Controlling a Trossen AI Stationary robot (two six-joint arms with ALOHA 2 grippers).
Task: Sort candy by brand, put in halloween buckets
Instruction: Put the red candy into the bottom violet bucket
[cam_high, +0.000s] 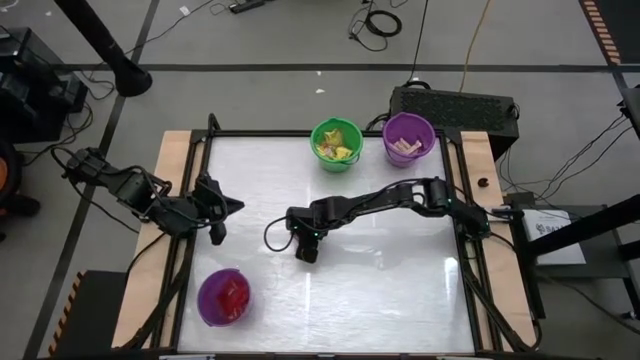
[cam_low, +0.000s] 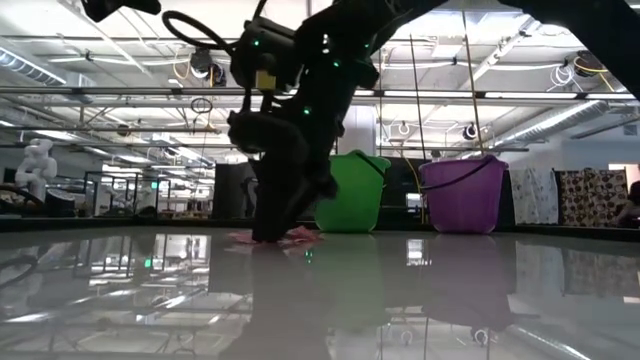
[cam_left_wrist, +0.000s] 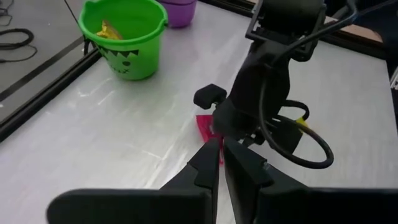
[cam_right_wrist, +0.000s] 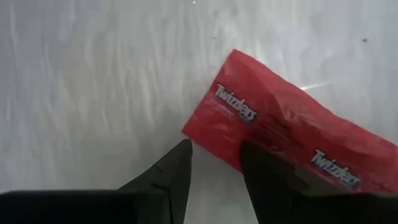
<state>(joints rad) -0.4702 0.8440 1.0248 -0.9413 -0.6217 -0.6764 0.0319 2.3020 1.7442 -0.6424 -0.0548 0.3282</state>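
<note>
A flat red candy packet (cam_right_wrist: 280, 134) lies on the white table near its middle; it also shows as the red packet (cam_left_wrist: 204, 127) in the left wrist view. My right gripper (cam_right_wrist: 217, 155) points steeply down over the packet's near corner, open. One finger (cam_right_wrist: 177, 165) stands over bare table and the other finger (cam_right_wrist: 264, 168) over the packet's edge. My left gripper (cam_left_wrist: 219, 155) hangs shut and empty above the table's left side, aimed at the right gripper. The three halloween buckets stand away from both. My right gripper stands low over the red packet's near corner (cam_right_wrist: 205, 134), coming from above. I cannot tell whether either finger touches it. The packet lies flat on the table.
A green bucket (cam_high: 316, 140) with yellow packets and a purple bucket (cam_high: 388, 135) with tan pieces stand at the far edge. Another purple bucket (cam_high: 203, 300) with red packets stands near the front left corner. The table's right half, under my right arm, is bare but for the bucket with tan pieces.
</note>
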